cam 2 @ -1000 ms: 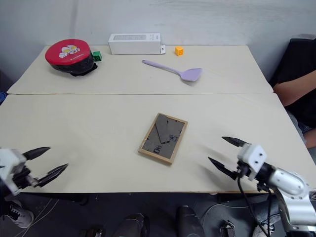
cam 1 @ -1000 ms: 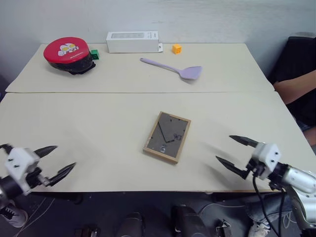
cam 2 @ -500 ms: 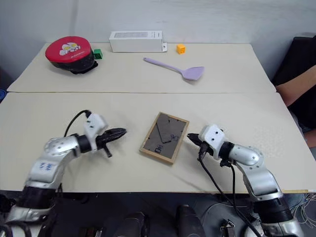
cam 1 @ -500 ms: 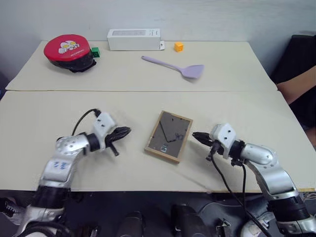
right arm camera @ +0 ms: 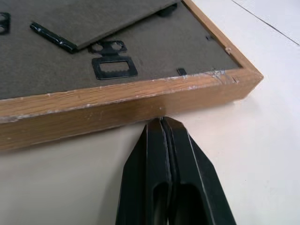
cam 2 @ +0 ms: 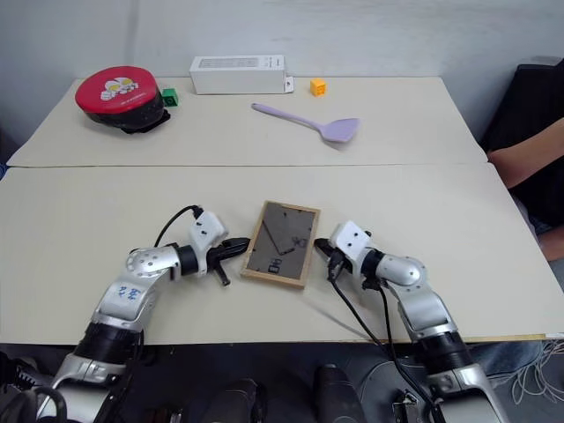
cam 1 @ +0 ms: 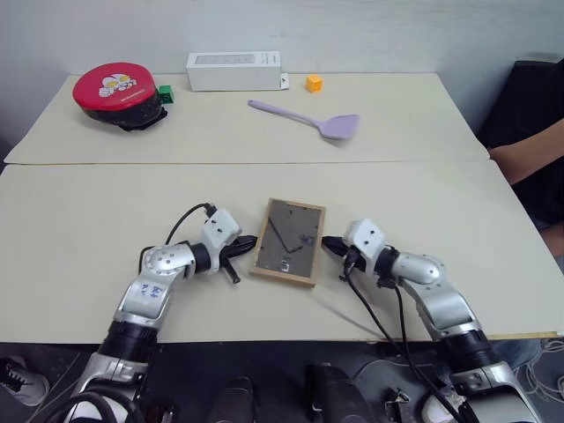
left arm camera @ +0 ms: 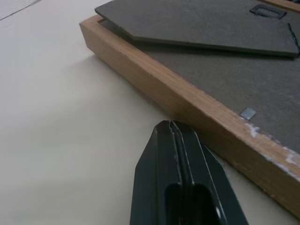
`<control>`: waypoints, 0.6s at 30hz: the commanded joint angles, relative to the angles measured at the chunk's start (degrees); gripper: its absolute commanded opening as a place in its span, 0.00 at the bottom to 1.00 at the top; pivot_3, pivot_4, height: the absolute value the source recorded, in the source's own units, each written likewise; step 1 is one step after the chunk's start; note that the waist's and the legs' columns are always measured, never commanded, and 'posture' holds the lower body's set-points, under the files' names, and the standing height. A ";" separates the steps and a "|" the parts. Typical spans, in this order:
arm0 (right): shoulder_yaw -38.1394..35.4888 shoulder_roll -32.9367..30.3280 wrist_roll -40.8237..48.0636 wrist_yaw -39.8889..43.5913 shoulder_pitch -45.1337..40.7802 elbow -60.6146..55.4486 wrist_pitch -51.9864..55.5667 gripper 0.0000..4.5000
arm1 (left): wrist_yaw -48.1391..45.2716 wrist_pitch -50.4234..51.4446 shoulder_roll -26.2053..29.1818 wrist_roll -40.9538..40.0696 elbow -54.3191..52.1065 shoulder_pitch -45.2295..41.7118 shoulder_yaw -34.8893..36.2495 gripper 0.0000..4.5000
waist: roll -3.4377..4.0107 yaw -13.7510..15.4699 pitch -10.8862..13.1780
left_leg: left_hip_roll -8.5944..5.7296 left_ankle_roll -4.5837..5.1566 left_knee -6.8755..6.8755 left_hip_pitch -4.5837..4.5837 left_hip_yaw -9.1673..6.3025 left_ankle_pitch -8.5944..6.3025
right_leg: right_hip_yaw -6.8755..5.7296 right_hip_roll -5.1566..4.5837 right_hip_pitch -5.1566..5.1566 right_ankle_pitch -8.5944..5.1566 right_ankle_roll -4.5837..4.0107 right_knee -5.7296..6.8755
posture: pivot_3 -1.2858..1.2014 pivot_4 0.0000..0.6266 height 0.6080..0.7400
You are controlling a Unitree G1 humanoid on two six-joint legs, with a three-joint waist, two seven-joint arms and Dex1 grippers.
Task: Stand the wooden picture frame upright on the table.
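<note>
Your left gripper and right gripper both have their fingers clenched on nothing, tips low on the worktop. The wooden picture frame lies flat between them, dark back panel up, folded stand showing. Its left long edge sits just ahead of your left fingers; your right fingers touch or nearly touch its right edge. It looks light, stiff and thin, likely to slide on the smooth top and perhaps glass-fronted, so squeeze the wooden edges from both sides. Farther off, a red-lidded container is closed, its contents hidden.
</note>
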 commanded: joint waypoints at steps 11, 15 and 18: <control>1.69 0.41 -0.86 3.73 -1.36 -0.07 -2.35 0.00 | 1.64 6.48 3.26 -7.01 -12.94 11.88 11.32 0.01 | 0.00 0.22 0.00 | 0.00 0.00 0.10 -0.14 -0.01 0.00 | 0.00 -0.03 -0.11 0.00 0.00 0.03 | 0.52 0.24 1.00; -2.43 -6.23 2.69 8.26 0.68 -5.35 -0.24 0.00 | -2.17 21.99 10.26 -17.18 -16.11 13.94 20.28 0.14 | -0.01 0.25 0.01 | 0.01 0.00 0.10 -0.20 -0.04 -0.01 | -0.01 -0.04 -0.14 0.00 0.00 0.02 | 0.52 0.24 1.00; -4.58 -11.17 7.21 13.24 2.78 -9.66 3.51 0.00 | -6.36 34.82 16.70 -26.01 -13.90 12.89 25.75 0.34 | -0.01 0.32 0.01 | 0.01 0.02 0.08 -0.25 -0.04 -0.02 | -0.01 -0.04 -0.19 0.00 0.00 0.00 | 0.52 0.24 1.00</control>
